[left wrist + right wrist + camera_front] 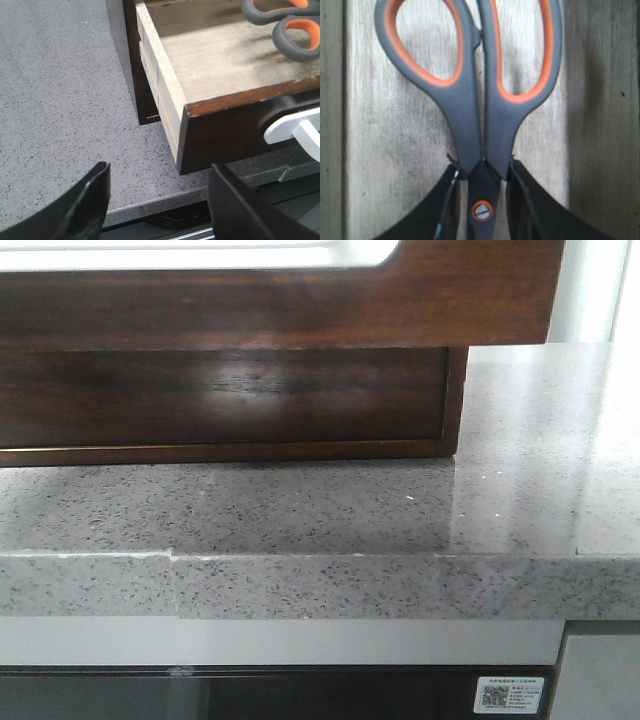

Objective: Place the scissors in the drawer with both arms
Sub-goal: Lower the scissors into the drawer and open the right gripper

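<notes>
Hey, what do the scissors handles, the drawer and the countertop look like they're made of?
Scissors: handles look like matte grey plastic with orange inner lining, possibly rubbery; a metal screw sits at the pivot.
Drawer: wood by its visible grain, pale and unfinished-looking inside, with a dark brown glossy front that shows reflections.
Countertop: looks like speckled grey stone or a composite, polished, with a faint sheen.

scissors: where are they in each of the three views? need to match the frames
Front view: scissors not in it; only the drawer front shows, from outside.
Left wrist view: the orange-lined handle loops at the top right corner, over the open drawer's pale floor.
Right wrist view: they fill the centre, the right gripper shut on them near the pivot.
Shared landmark: the drawer.
</notes>
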Robot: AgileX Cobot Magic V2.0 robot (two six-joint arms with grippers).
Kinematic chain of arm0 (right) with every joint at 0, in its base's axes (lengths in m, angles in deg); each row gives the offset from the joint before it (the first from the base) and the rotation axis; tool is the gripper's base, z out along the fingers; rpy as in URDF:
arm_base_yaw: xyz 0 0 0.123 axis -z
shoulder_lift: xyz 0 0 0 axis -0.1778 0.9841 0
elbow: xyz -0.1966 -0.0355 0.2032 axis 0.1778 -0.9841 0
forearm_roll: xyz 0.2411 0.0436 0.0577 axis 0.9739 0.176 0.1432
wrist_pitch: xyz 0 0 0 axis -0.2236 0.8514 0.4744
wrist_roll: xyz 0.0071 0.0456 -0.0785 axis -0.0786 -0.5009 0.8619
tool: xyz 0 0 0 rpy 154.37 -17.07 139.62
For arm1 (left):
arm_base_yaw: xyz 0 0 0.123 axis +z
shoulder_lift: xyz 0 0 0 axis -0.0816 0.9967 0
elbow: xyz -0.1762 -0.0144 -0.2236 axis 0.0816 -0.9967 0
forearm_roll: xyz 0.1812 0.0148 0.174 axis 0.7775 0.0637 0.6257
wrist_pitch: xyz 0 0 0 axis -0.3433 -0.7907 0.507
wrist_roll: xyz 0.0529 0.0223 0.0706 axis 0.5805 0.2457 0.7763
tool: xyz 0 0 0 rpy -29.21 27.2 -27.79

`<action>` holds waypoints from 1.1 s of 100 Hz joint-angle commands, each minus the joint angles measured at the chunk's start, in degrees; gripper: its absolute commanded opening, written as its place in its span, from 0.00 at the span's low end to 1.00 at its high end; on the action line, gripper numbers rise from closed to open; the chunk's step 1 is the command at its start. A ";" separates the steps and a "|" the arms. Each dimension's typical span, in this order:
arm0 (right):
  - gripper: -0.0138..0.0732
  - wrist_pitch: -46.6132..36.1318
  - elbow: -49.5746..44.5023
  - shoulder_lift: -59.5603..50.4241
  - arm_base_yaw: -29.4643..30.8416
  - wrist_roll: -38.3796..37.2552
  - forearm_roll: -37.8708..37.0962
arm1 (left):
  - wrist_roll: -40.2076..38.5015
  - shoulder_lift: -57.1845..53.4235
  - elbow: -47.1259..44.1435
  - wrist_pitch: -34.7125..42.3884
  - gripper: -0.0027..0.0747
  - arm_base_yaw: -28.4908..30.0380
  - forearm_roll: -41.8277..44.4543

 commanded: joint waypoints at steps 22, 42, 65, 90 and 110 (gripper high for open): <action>0.36 0.60 1.71 -2.64 0.16 0.62 -0.26 | 0.11 0.53 1.92 3.91 0.56 -0.33 -0.76; 0.36 0.83 1.84 -3.69 0.16 -1.17 -0.26 | 0.11 0.53 1.92 3.91 0.56 -0.33 -0.86; 0.36 2.73 1.84 -11.55 0.16 -9.08 -0.26 | 0.68 0.53 1.92 4.65 0.56 -0.33 -3.26; 0.36 1.85 -2.88 -23.31 0.98 -18.54 -0.40 | 1.79 0.53 1.92 5.46 0.56 -0.56 -4.47; 0.36 -7.95 -17.49 -34.02 9.91 -27.11 -0.40 | 1.90 0.53 1.92 6.08 0.56 -1.51 -4.37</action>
